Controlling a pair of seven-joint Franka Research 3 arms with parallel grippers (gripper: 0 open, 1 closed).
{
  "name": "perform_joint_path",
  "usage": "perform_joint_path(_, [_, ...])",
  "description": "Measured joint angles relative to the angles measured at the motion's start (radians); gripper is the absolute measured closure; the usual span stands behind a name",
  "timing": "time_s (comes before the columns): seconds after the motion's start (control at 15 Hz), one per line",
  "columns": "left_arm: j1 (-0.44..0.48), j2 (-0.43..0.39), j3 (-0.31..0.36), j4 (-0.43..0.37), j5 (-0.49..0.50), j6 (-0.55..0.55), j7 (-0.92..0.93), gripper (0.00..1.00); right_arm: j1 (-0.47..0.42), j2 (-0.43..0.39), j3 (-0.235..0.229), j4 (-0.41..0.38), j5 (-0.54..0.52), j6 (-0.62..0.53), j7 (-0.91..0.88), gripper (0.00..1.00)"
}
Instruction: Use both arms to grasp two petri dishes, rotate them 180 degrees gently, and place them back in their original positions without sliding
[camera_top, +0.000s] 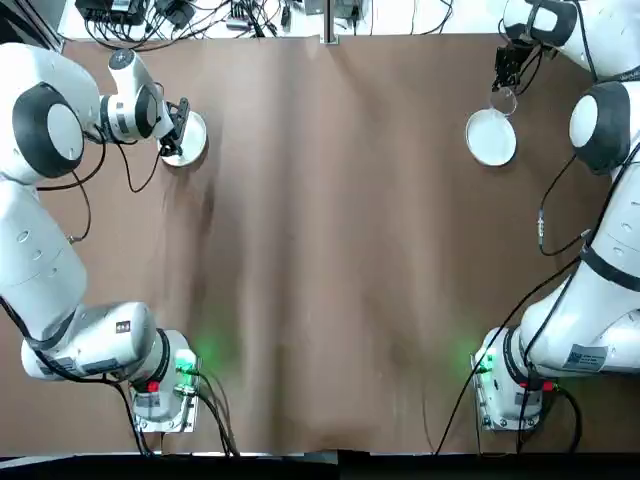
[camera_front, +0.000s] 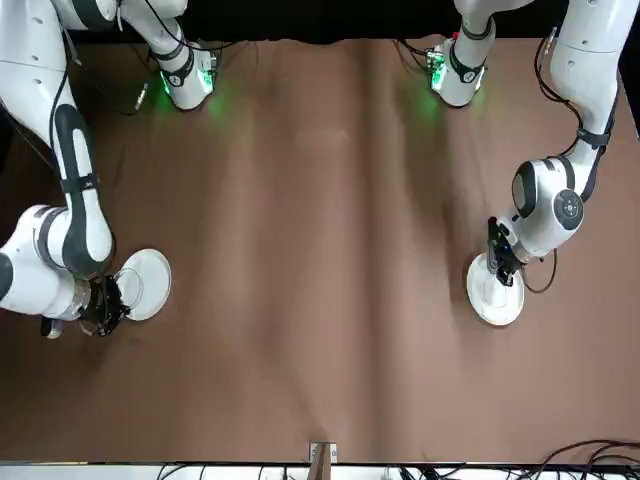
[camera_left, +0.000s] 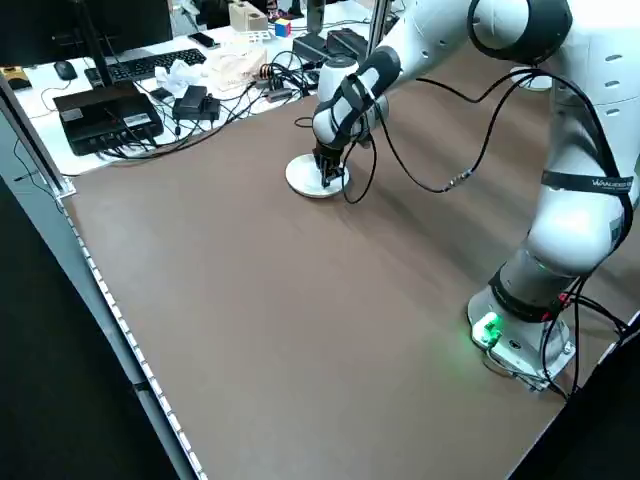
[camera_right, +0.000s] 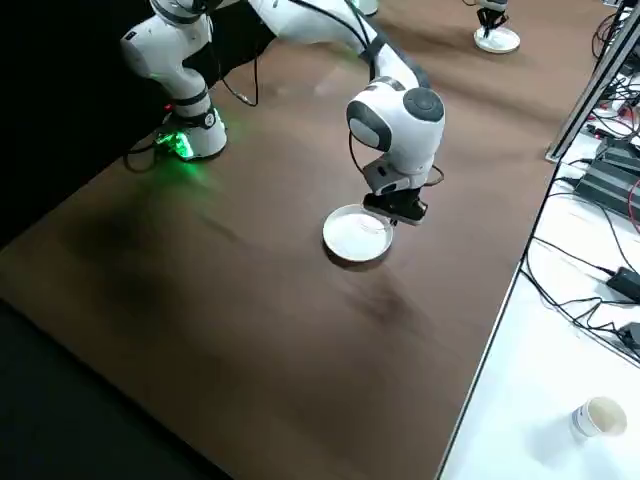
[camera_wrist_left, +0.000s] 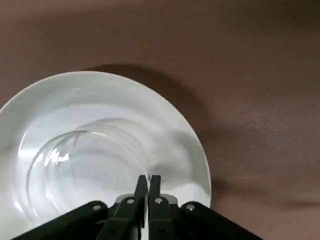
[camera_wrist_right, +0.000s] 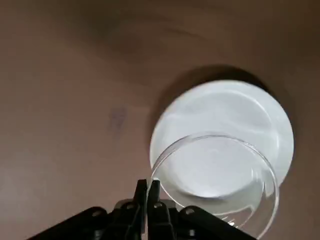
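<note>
From above you see the right gripper (camera_top: 510, 68) pinching the right dish (camera_top: 503, 100) near 12 o'clock of the right disc (camera_top: 491, 140), while the left wrist view shows the left gripper (camera_wrist_left: 148, 181) clamped on the left dish (camera_wrist_left: 75, 155), centred over the left disc (camera_wrist_left: 186, 142).

Top cam looks straight down with both arm bases along the bottom edge, and the front cam stares back from across the brown table (camera_top: 330, 250), so the sides come out mirrored. The two side cams sit raised at opposite table edges looking diagonally across (the left one also catches a cluttered desk (camera_left: 150, 90) beyond the far edge). Each wrist cam hangs close over its own white disc, which the top and front views also show, much smaller.
</note>
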Motion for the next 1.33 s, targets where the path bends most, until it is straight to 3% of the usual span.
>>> perform_joint_path(0.2, [0.001, -0.015, 0.000, 0.001, 0.000, 0.000, -0.053, 0.96, -0.002, 0.000, -0.003, 0.017, -0.003, -0.001, -0.189, 0.96])
perform_joint_path(0.67, [0.004, -0.070, 0.000, 0.006, 0.000, -0.019, -0.323, 0.96, -0.001, 0.000, -0.002, 0.019, -0.021, -0.001, -0.376, 0.96])
perform_joint_path(0.87, [0.000, -0.075, -0.001, 0.017, 0.000, -0.039, -0.573, 0.96, -0.005, 0.000, -0.004, 0.020, -0.021, -0.011, -0.473, 0.96])
perform_joint_path(1.33, [-0.036, -0.076, -0.002, 0.098, 0.000, -0.175, -1.078, 0.96, -0.020, 0.000, -0.007, 0.075, -0.021, -0.154, -0.582, 0.96])
